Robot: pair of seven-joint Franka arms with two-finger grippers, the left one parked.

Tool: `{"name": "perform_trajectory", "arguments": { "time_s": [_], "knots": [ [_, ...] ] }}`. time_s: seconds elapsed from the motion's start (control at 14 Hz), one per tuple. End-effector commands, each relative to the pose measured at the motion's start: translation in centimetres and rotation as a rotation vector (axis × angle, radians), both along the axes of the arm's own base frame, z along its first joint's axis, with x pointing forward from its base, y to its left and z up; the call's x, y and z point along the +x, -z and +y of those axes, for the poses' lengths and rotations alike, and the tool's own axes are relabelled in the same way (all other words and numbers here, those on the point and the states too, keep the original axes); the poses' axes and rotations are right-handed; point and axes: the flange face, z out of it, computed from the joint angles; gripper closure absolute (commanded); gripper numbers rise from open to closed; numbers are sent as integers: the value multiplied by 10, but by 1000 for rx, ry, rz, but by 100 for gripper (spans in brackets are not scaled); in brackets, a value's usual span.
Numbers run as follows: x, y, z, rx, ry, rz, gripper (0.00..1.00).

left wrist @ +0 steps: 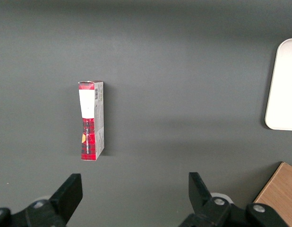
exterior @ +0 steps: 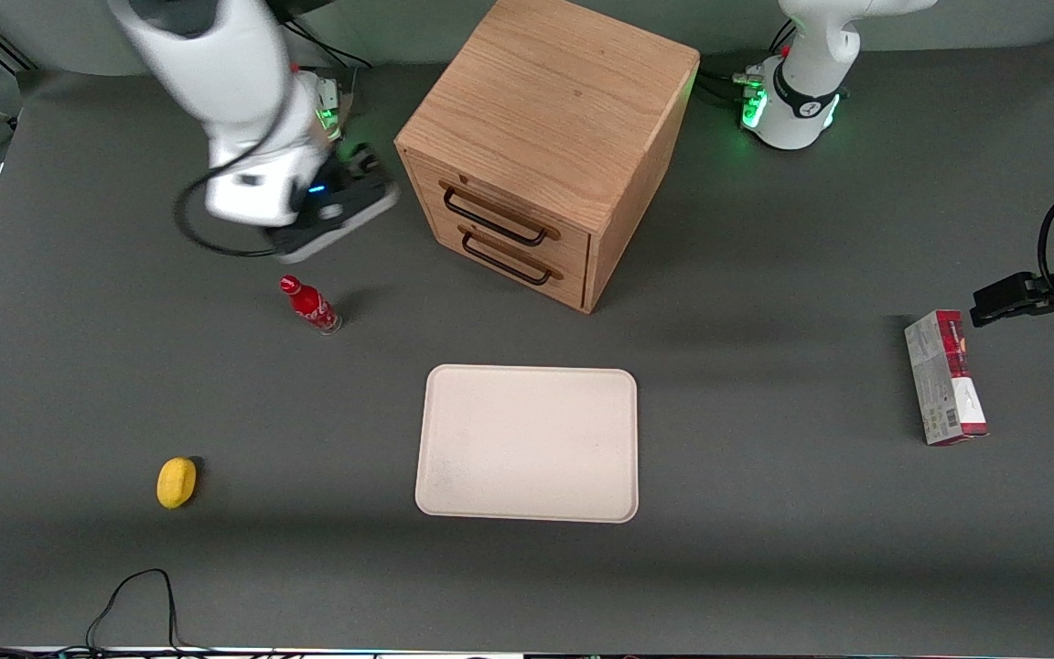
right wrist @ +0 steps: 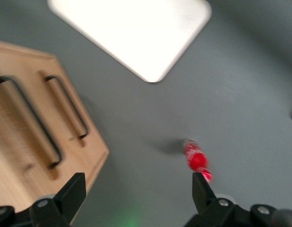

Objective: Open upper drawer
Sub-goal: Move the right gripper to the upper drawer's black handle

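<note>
Two drawers were seen shut in the oak cabinet (exterior: 553, 110), the upper drawer (exterior: 504, 206) flush with its front, its dark wire handle (exterior: 495, 215) lying just above the lower drawer's handle (exterior: 504, 260). The gripper (exterior: 371, 178) was held above the table (exterior: 765, 513), beside the cabinet's front corner toward the working arm's end, apart from the handle. Its jaws were spread wide, with nothing between them. Open table was left in front of the drawers, up to the edge of the cream tray (exterior: 527, 444), which was nearer the front camera. A red bottle (exterior: 310, 305) was stood upright near the gripper, nearer the camera. A yellow object (exterior: 176, 482) was set well apart, and a red carton (exterior: 945, 377) was laid toward the parked arm's end.
</note>
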Motion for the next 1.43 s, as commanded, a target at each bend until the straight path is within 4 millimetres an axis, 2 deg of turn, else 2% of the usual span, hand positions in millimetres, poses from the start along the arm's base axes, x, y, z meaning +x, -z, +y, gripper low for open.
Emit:
{"name": "perform_trajectory", "arguments": {
  "time_s": [0.0,0.21,0.36,0.5,1.07,1.36],
  "knots": [
    [-13,9,41,-7,-72,6,0],
    [-29,11,60,-7,-126,10,0],
    [-32,12,65,-1,-151,16,0],
    [-33,14,71,59,-252,36,0],
    [-34,16,77,186,-272,100,0],
    [-29,54,76,184,-253,82,0]
  ]
}}
